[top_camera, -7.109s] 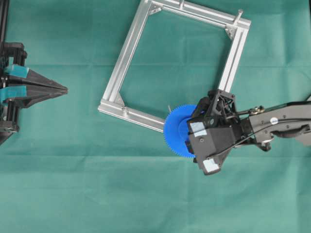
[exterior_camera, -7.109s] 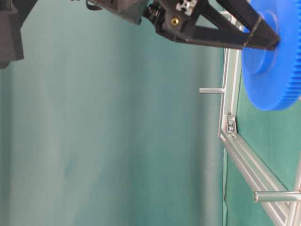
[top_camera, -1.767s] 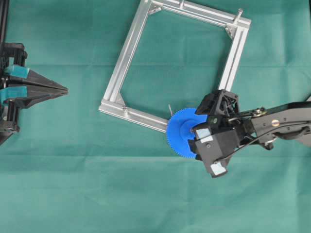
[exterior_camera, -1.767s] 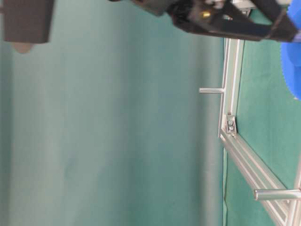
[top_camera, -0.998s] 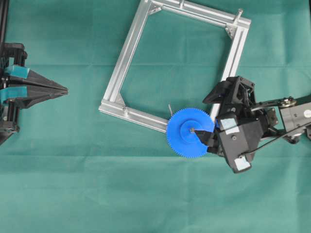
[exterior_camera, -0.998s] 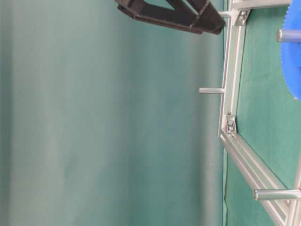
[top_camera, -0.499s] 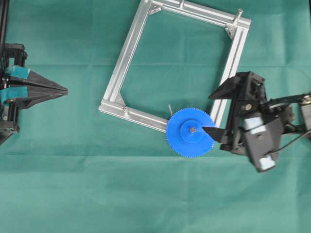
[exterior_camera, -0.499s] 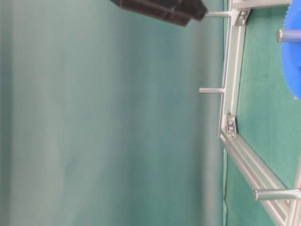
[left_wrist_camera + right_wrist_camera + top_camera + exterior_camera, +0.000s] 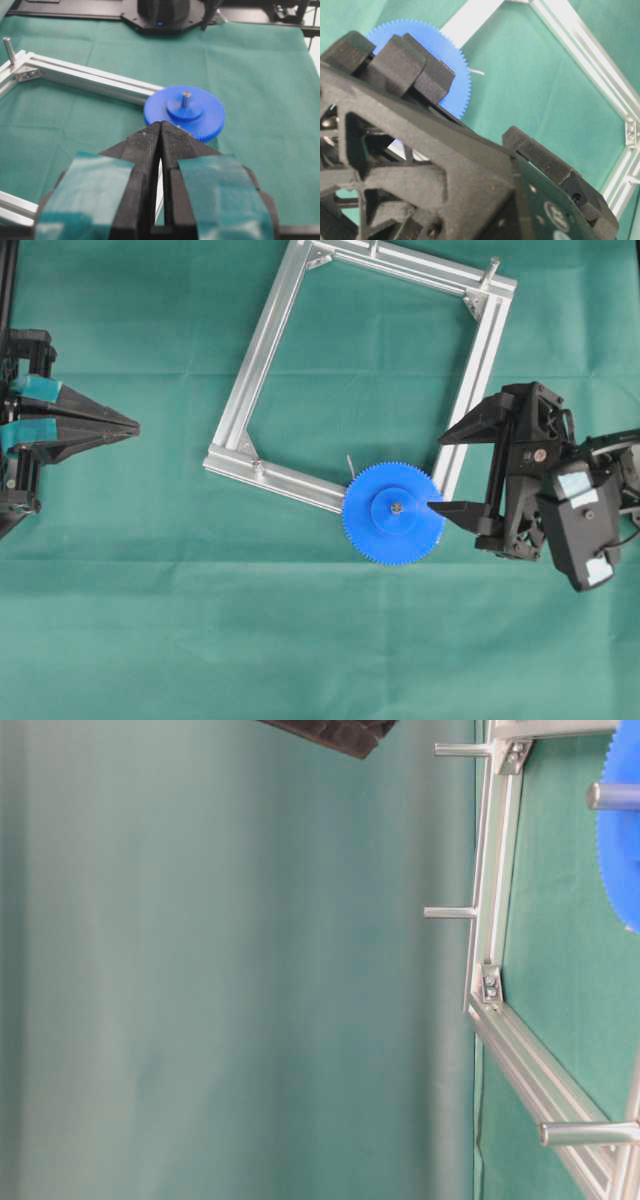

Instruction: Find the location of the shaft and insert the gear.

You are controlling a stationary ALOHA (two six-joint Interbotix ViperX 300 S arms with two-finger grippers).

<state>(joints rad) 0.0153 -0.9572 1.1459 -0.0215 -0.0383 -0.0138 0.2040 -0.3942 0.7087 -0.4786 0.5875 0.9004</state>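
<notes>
The gear (image 9: 392, 513) sits threaded on the shaft (image 9: 186, 98); the right gripper (image 9: 440, 470) is spread apart, empty, beside it.

Right gripper (image 9: 440, 472) jaws wide apart

Gear (image 9: 393, 513): seated on the shaft (image 9: 397, 507), at the frame's (image 9: 262, 347) near corner, on the counter (image 9: 200, 620). Right pincer (image 9: 447, 469): placed just right of the gear. Left pincer (image 9: 132, 424): placed far left, well apart.
</notes>
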